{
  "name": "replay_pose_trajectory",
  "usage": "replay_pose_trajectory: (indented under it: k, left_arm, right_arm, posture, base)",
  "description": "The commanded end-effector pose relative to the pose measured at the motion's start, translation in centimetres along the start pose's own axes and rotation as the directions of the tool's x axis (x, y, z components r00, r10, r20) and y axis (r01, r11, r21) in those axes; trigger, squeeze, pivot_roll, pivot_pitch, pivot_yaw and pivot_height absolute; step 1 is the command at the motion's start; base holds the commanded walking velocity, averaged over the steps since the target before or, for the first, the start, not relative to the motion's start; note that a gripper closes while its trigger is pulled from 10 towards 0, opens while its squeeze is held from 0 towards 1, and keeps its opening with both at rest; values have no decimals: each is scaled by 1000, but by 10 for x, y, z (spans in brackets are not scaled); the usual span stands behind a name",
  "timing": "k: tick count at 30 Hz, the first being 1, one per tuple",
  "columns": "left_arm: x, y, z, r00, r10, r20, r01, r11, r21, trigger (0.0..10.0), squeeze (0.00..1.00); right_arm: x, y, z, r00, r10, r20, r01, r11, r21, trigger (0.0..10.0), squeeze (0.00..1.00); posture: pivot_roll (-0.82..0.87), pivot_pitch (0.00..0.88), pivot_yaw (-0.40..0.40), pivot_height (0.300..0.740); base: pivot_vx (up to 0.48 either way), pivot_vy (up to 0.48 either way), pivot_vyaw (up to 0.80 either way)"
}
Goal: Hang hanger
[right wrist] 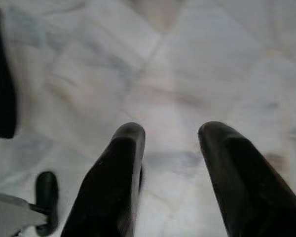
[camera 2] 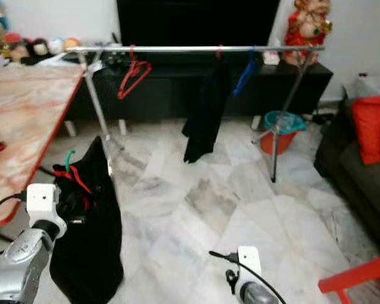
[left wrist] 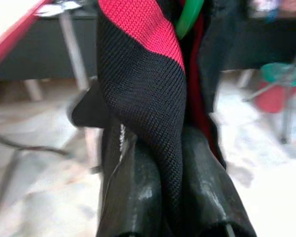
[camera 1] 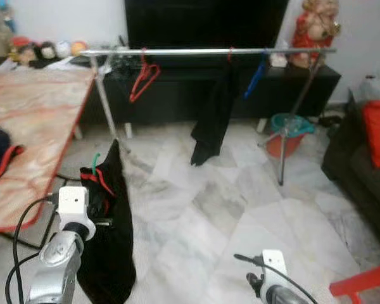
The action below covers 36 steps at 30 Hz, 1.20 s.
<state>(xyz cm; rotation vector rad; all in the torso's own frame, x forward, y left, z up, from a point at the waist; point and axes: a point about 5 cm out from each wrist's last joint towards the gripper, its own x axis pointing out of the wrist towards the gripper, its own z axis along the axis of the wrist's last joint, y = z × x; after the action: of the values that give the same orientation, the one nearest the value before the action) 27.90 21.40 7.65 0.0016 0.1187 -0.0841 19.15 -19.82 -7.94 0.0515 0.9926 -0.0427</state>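
So the left gripper [left wrist: 170, 197] sits at the lower left of the head view, fingers [left wrist: 138, 197] clamped tight on a black garment [camera 1: 107, 240] with red trim. That garment hangs off a green hanger [camera 1: 95, 161], hook poking up above the cloth. The rail [camera 1: 209, 50] runs across the top of the frame, well apart from it, carrying a red hanger [camera 1: 142, 79], another black garment [camera 1: 212, 117] and a blue hanger [camera 1: 254, 79]. Right gripper [right wrist: 170, 163] hangs low at bottom center, fingers spread wide over the marble floor [camera 1: 240, 202]. Desk [camera 1: 31, 126] on the left.
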Motion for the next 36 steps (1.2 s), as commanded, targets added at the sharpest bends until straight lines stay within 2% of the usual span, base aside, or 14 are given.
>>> replay_pose_trajectory:
  k: [1, 36]
  left_arm:
    - [3, 7, 13, 999, 10, 46, -12, 999, 39, 10000, 0]
    - [6, 8, 16, 999, -5, 50, 3, 999, 40, 10000, 0]
  right_arm:
    - [2, 6, 10, 999, 10, 32, -10, 1000, 1, 10000, 0]
    - [2, 6, 11, 1000, 3, 31, -2, 1000, -6, 10000, 0]
  posture:
    - [54, 0, -59, 740]
    - [52, 0, -55, 740]
  base:
    - [322, 0, 0]
    - [333, 0, 0]
